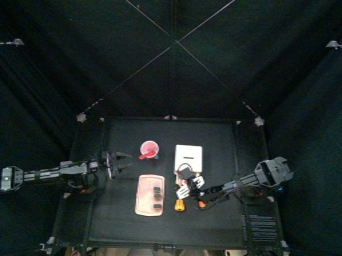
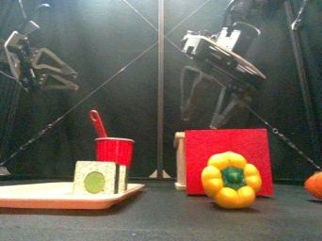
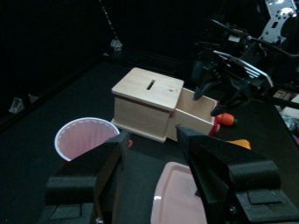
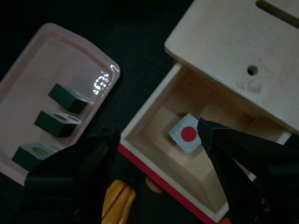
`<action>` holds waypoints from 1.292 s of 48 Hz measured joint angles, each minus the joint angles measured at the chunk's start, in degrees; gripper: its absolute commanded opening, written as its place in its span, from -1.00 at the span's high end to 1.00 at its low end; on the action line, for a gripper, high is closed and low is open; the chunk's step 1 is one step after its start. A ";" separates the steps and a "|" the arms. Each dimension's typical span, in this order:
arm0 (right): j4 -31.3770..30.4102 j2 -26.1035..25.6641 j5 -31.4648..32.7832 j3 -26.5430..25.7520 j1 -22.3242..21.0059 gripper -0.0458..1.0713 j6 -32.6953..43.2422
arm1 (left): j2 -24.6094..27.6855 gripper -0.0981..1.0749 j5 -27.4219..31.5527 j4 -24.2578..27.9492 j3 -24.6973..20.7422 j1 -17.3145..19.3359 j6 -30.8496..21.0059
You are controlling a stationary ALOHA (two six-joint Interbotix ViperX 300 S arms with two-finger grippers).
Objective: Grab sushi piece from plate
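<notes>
The long salmon-pink plate (image 1: 150,206) lies at the table's front middle. In the right wrist view the plate (image 4: 47,70) carries three dark green sushi pieces (image 4: 59,122) in a row. In the front view one sushi piece (image 2: 98,177) with a green centre stands on the plate (image 2: 38,196). My right gripper (image 4: 163,175) is open and empty, hovering over the open wooden box (image 4: 228,52). A white piece with a red dot (image 4: 184,133) lies inside the box. My left gripper (image 3: 163,171) is open and empty, raised left of the plate (image 3: 176,197).
A round pink cup (image 1: 148,151) with a red spoon (image 2: 96,122) stands behind the plate. The box's red-fronted drawer (image 2: 229,160) stands open. A yellow pepper (image 2: 232,179) and an orange thing (image 2: 314,184) lie at the front right. Curtains ring the table.
</notes>
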 measured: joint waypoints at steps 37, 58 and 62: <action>-13.18 10.20 -22.85 -6.50 -4.83 -0.86 0.00 | 0.00 -0.62 -0.18 -0.62 0.00 0.09 0.00; -15.12 15.82 -24.43 -9.40 -5.45 -0.86 0.00 | 0.00 -0.62 -0.18 -0.62 0.18 0.09 0.00; -15.12 16.70 -24.52 -10.02 -5.45 -0.86 0.00 | 0.00 -0.62 -0.18 -0.62 0.18 0.09 0.00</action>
